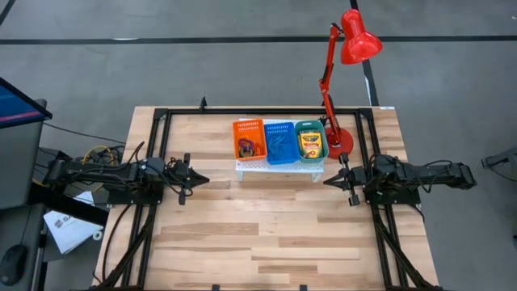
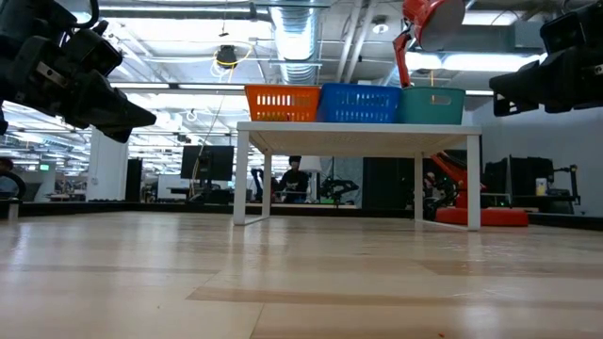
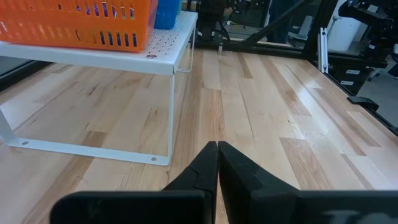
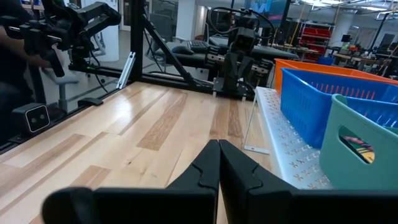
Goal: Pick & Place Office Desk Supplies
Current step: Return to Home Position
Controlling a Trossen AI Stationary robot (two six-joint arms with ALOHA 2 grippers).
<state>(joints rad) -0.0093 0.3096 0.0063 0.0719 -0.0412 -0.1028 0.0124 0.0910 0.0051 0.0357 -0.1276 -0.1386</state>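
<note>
Three small baskets sit side by side on a white perforated stand (image 1: 279, 169) at the table's far middle. The orange basket (image 1: 249, 139) holds small loops, the blue basket (image 1: 279, 141) more loops, the teal basket (image 1: 311, 141) a yellow-green crayon box (image 1: 311, 144). My left gripper (image 1: 203, 179) hovers shut over the table's left side, pointing right. My right gripper (image 1: 327, 181) hovers shut over the right side, pointing left. Neither holds anything.
A tall red desk lamp (image 1: 349, 48) stands on its base (image 1: 339, 144) just right of the stand. A black frame (image 1: 161, 121) borders the table. Bare wood (image 1: 266, 234) spreads across the near half.
</note>
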